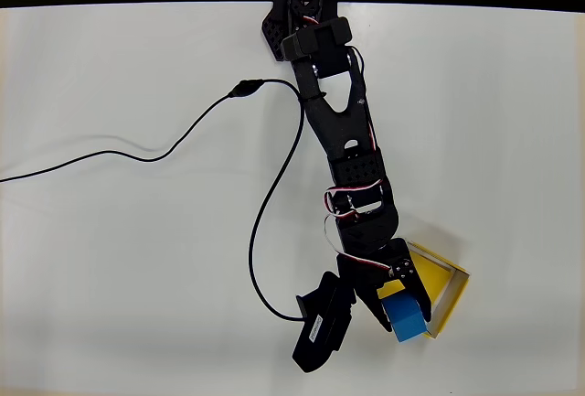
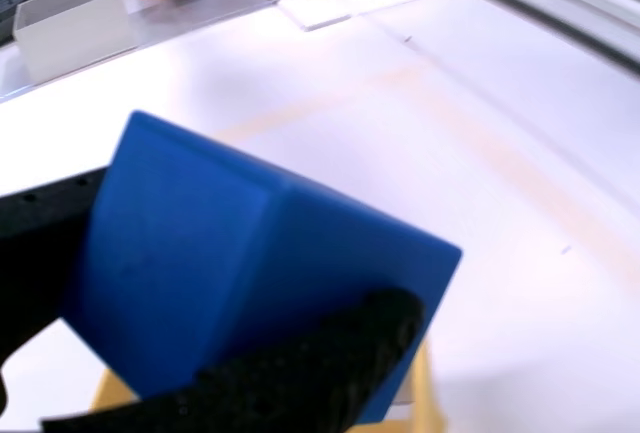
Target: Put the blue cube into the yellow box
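No legible writing on blue cube

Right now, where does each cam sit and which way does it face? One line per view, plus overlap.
Overhead view: fixed above, looking straight down at the white table; the whole black arm shows, its gripper holding the blue cube over the yellow box, a black cable beside it.
Wrist view: on the gripper, looking along the fingers across the table toward clutter at its far edge; black fingers clamp the blue cube.
Shared: cube, gripper, yellow box.
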You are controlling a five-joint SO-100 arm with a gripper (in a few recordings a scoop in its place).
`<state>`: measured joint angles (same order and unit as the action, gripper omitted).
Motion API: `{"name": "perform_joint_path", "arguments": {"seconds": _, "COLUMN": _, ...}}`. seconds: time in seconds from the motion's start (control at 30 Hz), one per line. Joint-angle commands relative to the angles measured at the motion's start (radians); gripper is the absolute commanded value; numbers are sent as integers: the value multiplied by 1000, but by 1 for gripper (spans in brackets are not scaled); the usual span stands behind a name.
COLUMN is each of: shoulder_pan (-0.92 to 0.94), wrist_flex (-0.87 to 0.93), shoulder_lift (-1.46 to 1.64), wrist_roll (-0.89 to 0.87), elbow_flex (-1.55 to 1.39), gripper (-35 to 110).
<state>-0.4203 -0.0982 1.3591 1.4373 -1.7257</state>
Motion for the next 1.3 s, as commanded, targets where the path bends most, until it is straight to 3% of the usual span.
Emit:
{"name": "perform_joint_path", "arguments": {"seconds": 0.0, "shoulder_pan": -38, "wrist_flex": -21, "shoulder_lift": 49, "wrist_roll": -15, "elbow_flex": 112, "gripper": 16}}
{"name": "perform_joint_path", "arguments": {"seconds": 0.4, "shoulder_pan": -81, "wrist_flex": -29, "shoulder_lift": -37, "wrist_roll": -26, "elbow_flex": 78, "gripper": 16}}
{"name": "perform_joint_path", "arguments": {"seconds": 1.03, "shoulder_pan": -98, "wrist_flex": 61, "shoulder_lift": -120, "wrist_roll": 133, "elbow_flex": 75, "gripper": 17}}
{"name": "perform_joint_path", "arguments": {"seconds": 1.27, "shoulder_pan": -87, "wrist_flex": 67, "shoulder_lift": -135, "wrist_roll": 138, "elbow_flex": 78, "gripper": 28}}
